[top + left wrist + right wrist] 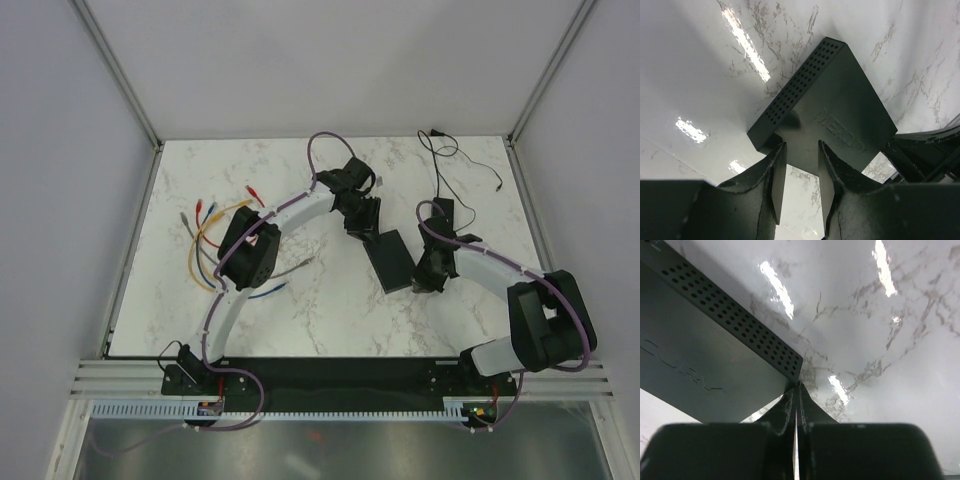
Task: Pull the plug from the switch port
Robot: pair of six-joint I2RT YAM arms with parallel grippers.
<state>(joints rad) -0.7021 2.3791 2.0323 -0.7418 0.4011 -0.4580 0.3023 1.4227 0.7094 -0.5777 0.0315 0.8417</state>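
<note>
The switch (392, 262) is a flat black box lying near the middle of the marble table. My left gripper (366, 231) is at its far end. In the left wrist view the left gripper (800, 167) is open and empty, its fingers (776, 172) over the near edge of the switch (840, 112). My right gripper (426, 281) is at the switch's right side. In the right wrist view the right gripper (798, 388) is shut, its tips touching a corner of the switch (700, 357). I see no plug in the switch; its sockets are hidden.
Several loose coloured cables (214, 236) lie at the left under the left arm. A small black power brick (443, 211) with a thin black cord (447, 160) lies at the back right. Grey walls ring the table.
</note>
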